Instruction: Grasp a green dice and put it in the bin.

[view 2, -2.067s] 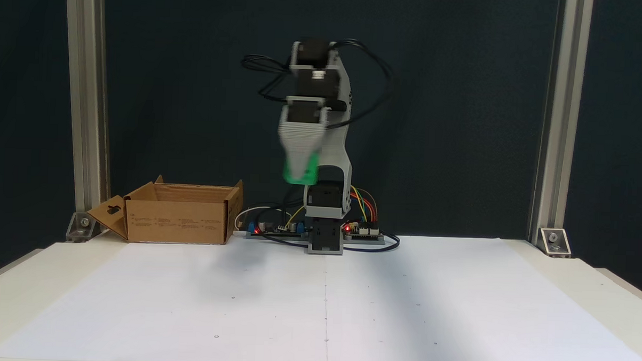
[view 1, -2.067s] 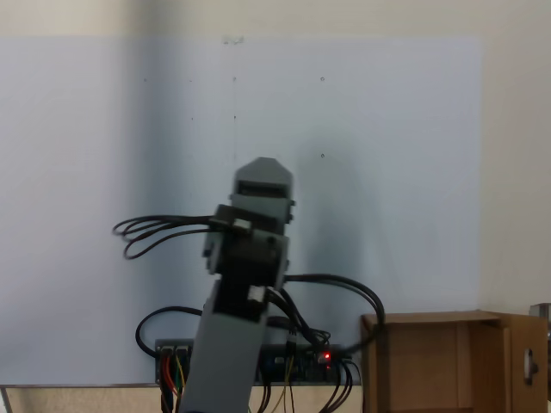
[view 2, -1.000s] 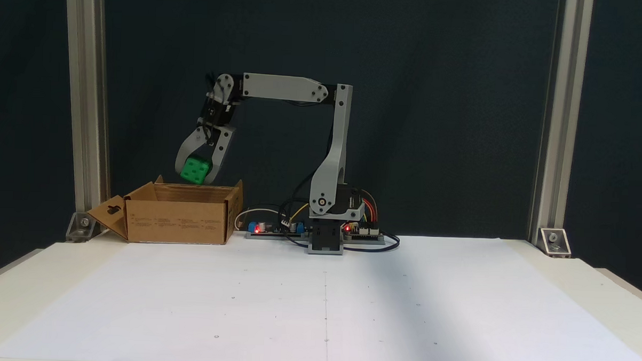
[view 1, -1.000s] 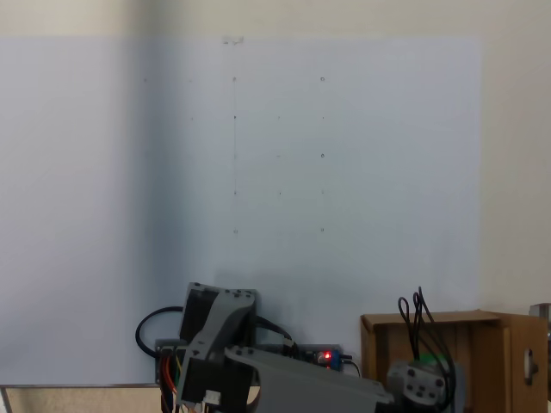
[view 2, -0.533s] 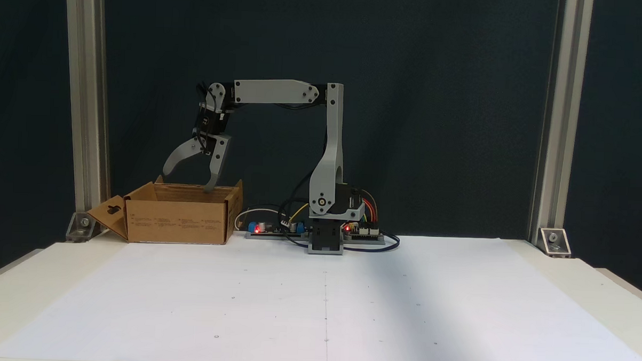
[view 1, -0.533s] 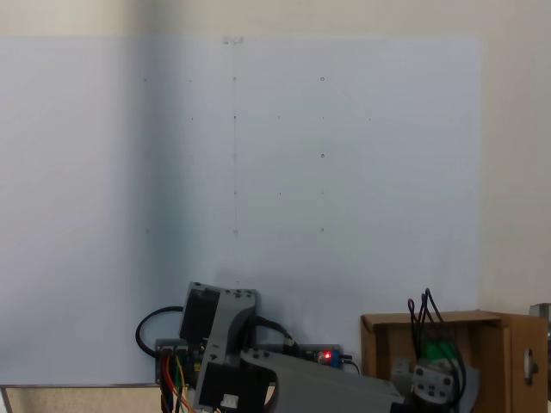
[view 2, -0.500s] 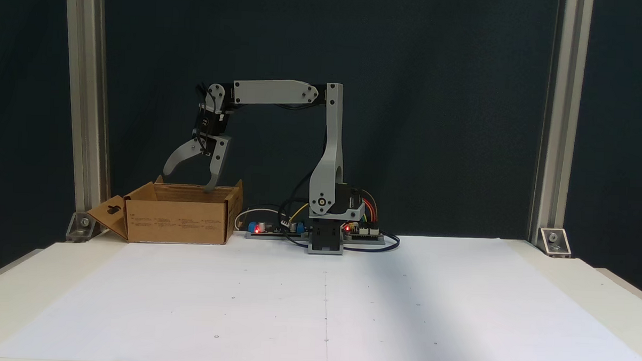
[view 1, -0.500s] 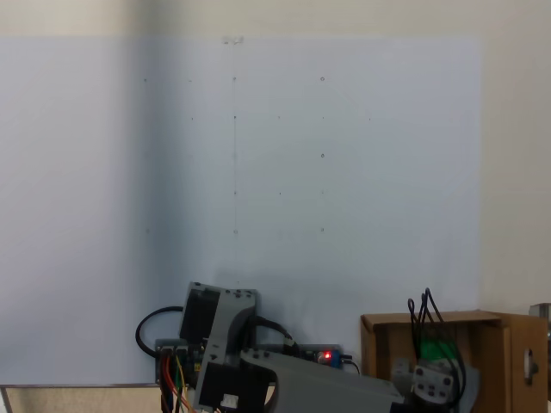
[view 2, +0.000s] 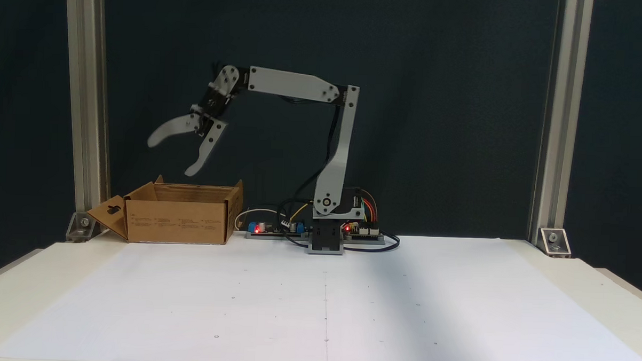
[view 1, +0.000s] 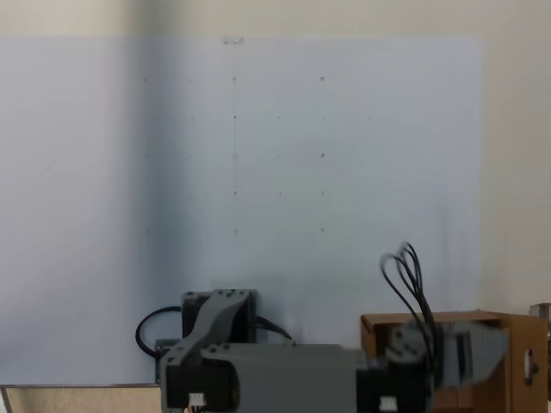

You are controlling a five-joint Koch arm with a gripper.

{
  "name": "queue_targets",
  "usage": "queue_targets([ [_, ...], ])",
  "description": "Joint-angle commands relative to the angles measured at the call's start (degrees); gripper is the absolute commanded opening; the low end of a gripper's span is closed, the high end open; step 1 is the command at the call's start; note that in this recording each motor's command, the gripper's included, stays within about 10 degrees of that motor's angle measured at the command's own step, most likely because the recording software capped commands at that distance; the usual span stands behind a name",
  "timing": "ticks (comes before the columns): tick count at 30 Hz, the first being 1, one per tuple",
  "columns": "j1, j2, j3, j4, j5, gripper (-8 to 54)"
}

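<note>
Gripper hangs spread and apparently empty above the bin.

White paper sheet covers the table between two aluminium posts.

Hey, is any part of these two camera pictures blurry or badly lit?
In a fixed view from above, the gripper over the bin is smeared by motion blur, and a dim band shades the paper sheet. In a fixed view from the front, the open gripper is slightly soft against a dark backdrop.
</note>
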Motion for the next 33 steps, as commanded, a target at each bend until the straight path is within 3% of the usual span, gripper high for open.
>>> queue_targets([
  [1, -6.4, 3.1, -4.2, -2.3, 4.7, 43.2],
  [20, -74.0, 7.3, -4.0, -6.8, 7.9, 43.2],
  [27, -83.6, 4.5, -1.7, -16.3, 8.0, 43.5],
  [33, -85.9, 8.1, 14.0, -28.0, 7.7, 43.6],
])
